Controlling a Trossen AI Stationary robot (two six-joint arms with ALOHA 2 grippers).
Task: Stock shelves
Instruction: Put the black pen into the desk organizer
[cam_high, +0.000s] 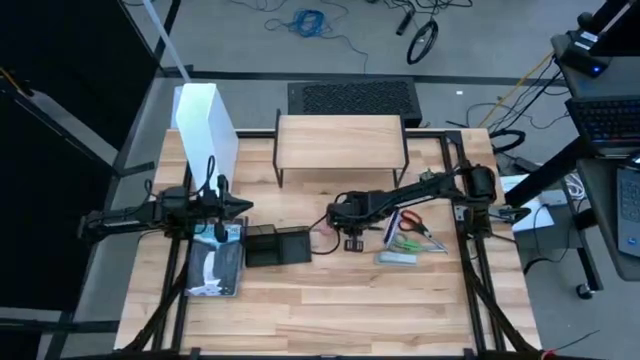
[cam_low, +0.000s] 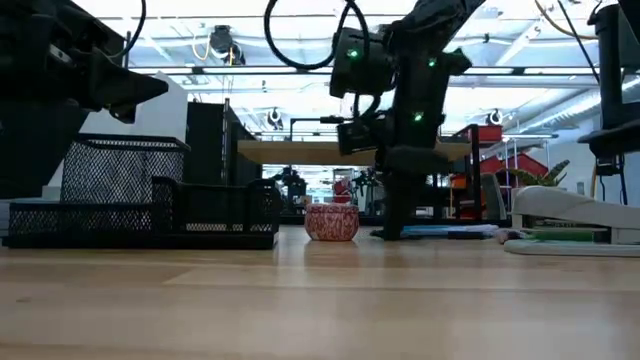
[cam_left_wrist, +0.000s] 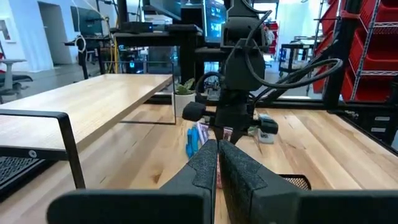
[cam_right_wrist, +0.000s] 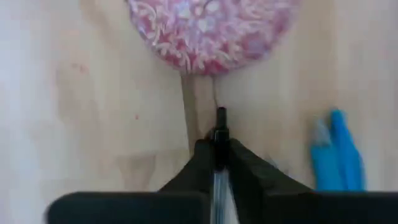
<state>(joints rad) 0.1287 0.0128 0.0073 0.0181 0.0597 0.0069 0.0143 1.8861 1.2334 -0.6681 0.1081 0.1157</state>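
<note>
The right gripper (cam_right_wrist: 219, 134), near table centre, pinches a thin pen (cam_right_wrist: 220, 121) beside a pink bowl (cam_low: 331, 221); light, slick, best held mid-shaft. The shelf (cam_high: 340, 141) stands at the far edge. The left gripper (cam_left_wrist: 217, 168) hovers closed and empty at left.

shelves (cam_high: 340, 140) behind organizer tray (cam_high: 278, 245), file box (cam_high: 205, 125) left of shelves
</note>
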